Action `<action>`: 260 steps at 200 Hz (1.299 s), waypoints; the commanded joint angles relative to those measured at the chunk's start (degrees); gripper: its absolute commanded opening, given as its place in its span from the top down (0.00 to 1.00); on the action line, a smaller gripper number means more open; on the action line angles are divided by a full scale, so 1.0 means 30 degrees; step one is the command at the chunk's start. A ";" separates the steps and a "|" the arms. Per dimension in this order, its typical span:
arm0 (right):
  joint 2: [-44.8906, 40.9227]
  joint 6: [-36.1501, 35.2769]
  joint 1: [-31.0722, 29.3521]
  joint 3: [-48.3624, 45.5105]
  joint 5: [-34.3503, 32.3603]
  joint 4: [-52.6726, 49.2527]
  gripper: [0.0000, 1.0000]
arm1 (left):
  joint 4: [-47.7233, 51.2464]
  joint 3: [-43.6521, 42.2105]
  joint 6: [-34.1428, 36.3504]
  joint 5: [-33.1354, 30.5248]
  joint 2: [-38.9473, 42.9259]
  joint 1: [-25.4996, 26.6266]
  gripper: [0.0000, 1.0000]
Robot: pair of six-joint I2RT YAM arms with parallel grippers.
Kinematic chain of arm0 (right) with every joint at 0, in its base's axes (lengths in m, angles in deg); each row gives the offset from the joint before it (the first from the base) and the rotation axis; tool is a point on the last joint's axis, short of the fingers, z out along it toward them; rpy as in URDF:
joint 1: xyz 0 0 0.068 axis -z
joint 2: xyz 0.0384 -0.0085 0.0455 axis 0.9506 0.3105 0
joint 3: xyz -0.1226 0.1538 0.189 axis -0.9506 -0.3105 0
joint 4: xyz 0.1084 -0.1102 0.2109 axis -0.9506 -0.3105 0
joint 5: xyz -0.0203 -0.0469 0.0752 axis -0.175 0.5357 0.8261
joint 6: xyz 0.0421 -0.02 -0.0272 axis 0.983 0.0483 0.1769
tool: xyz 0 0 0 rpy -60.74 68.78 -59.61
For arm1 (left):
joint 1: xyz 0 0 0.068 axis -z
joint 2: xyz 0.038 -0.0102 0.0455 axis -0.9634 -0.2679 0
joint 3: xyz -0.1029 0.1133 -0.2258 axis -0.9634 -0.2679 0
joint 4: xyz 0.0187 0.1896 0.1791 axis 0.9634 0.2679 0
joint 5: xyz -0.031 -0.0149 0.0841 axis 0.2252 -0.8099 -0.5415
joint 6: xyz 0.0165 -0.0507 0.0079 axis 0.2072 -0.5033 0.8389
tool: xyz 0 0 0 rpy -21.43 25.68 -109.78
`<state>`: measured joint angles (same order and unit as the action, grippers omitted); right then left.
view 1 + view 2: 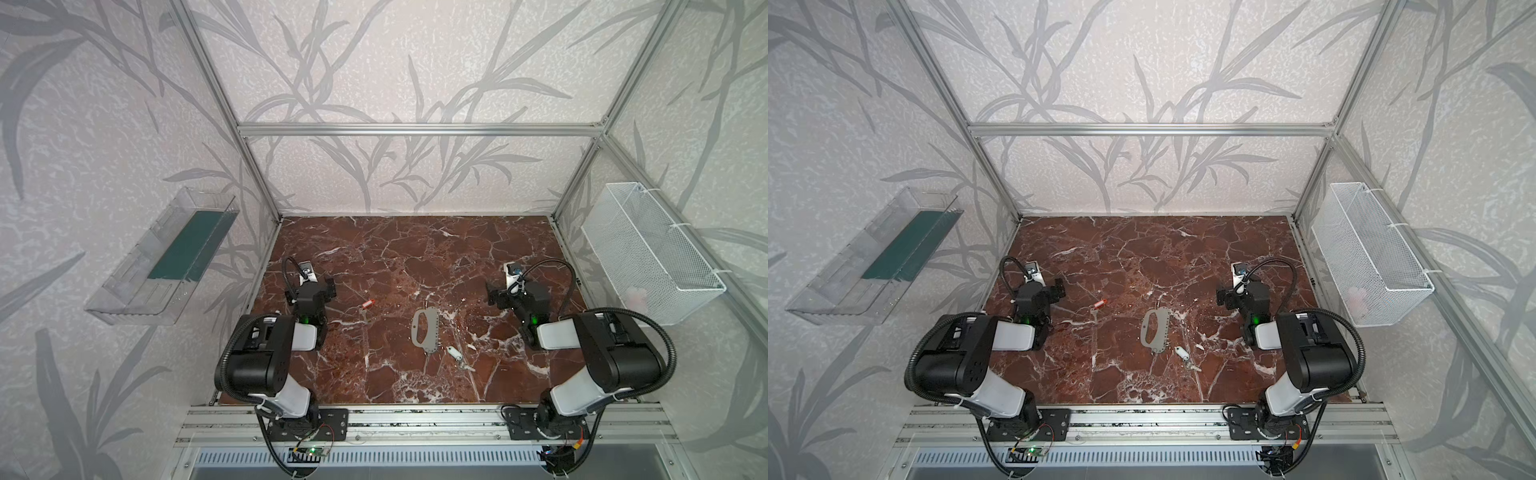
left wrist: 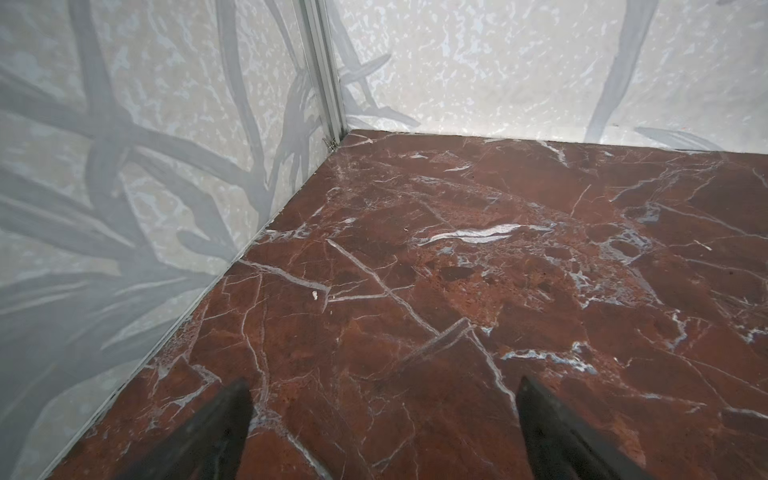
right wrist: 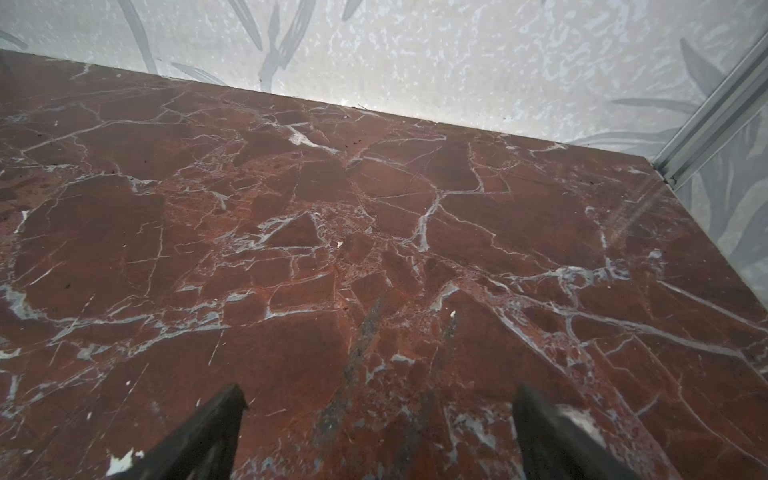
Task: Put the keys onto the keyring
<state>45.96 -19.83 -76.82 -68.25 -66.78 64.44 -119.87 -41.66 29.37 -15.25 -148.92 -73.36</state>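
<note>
— Where are the task's things found?
— The grey keyring [image 1: 424, 328] is laid flat on the marble tabletop [image 1: 415, 249], about midway between the arms. The white-tagged key [image 1: 455, 354] is seen just beside its near end; the red-tagged key [image 1: 368, 304] is set apart, further left.
— And the fingers?
— The left gripper [image 2: 385, 384] and the right gripper [image 3: 379, 390] are spread wide, with nothing held.

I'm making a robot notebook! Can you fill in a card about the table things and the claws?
table: red-brown marble tabletop
keyring: flat grey metal plate with oblong cut-out, lying flat mid-table
red key: tiny silver key with red-orange tag, left of the plate, apart
white key: tiny silver key with white tag, by the plate's near end
left claw: open, empty
right claw: open, empty
keys on keyring: none yet
</note>
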 commanded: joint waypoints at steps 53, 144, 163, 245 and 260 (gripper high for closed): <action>-0.0299 0.0183 0.0024 0.0303 -0.0266 0.0161 0.01 | -0.0310 0.0099 -0.0029 0.0080 -0.0100 0.0174 0.01; -0.0297 0.0243 0.0049 0.0331 -0.0237 0.0146 0.01 | -0.0265 0.0105 -0.0029 0.0080 -0.0101 0.0171 0.01; -0.0298 0.0354 0.0083 0.0362 -0.0526 0.0073 0.01 | -0.0272 0.0100 -0.0029 0.0095 -0.0099 0.0188 0.01; -0.2609 0.0360 0.0061 0.0408 -0.0600 -0.1644 0.01 | 0.1068 0.0534 -0.0219 0.0195 0.0636 0.0005 0.01; -0.4777 0.0297 0.0054 0.1186 -0.0417 -0.4968 0.01 | 0.3840 0.1299 -0.0526 -0.0759 0.2135 0.0013 0.01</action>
<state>41.02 -18.99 -76.77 -68.09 -68.22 59.19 -116.77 -41.42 29.37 -14.26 -148.06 -73.14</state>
